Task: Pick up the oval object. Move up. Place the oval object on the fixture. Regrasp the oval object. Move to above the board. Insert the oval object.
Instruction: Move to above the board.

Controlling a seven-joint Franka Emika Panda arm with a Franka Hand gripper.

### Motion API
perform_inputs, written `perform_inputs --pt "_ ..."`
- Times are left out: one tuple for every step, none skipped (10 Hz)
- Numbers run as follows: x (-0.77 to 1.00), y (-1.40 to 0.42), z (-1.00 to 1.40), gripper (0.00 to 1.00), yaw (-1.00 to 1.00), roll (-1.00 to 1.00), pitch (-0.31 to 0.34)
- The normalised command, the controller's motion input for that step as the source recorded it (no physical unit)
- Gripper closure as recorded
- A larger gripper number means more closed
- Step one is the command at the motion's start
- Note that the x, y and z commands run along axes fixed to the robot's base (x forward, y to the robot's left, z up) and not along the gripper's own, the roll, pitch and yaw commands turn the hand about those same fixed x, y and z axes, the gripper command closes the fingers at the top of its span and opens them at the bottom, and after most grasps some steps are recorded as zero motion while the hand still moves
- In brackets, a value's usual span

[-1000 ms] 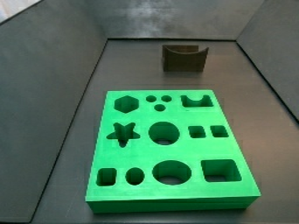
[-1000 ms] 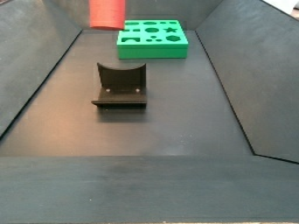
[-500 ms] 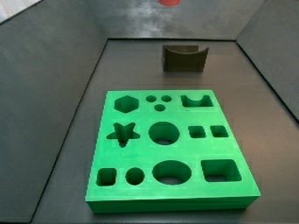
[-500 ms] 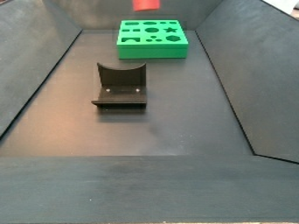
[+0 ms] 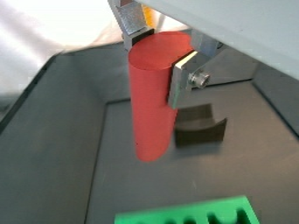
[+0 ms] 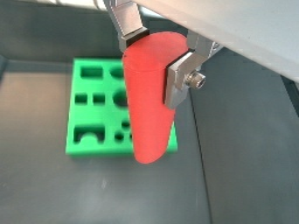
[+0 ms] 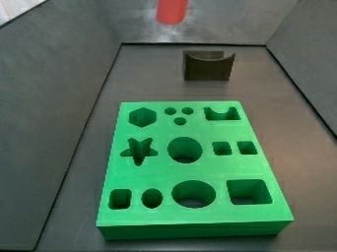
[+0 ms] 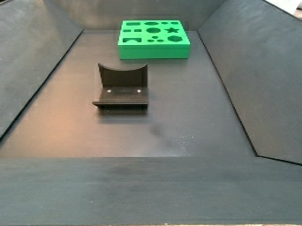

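End effector (image 5: 160,54) grips one oval object (image 5: 152,101); one fixture (image 7: 208,64); one board (image 7: 192,168).

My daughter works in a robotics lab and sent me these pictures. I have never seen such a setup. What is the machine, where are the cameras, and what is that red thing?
This is a single robot arm ending in a gripper: two flat silver fingers that squeeze together. Two cameras ride on its wrist and look down past the fingers; two more stand fixed beside the dark floor. In both wrist views the gripper is shut on the oval object, a smooth red peg hanging downward. In a side view only the peg's lower end shows, high in the air; the gripper itself is out of frame there. On the floor lie the board, a green plate with shaped holes, and the fixture, a small dark bracket, with nothing on it.
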Motion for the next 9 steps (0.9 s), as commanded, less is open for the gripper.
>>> perform_inputs --pt "-0.25 -0.64 0.10 1.00 1.00 -0.21 -0.105" --pt "-0.13 -0.30 0.06 1.00 1.00 -0.20 -0.123" --pt "-0.09 -0.17 0.04 1.00 1.00 -0.20 -0.140" --pt "-0.07 -0.09 0.03 1.00 1.00 -0.18 -0.163" --pt "-0.07 -0.04 0.02 1.00 1.00 -0.17 -0.198" --pt "-0.08 -0.01 0.01 1.00 1.00 -0.16 -0.231" --pt "-0.09 0.00 0.01 1.00 1.00 -0.16 -0.256" --pt "-0.10 0.02 0.00 1.00 1.00 -0.15 -0.324" --pt "-0.11 0.02 0.00 1.00 0.99 -0.13 -0.380"
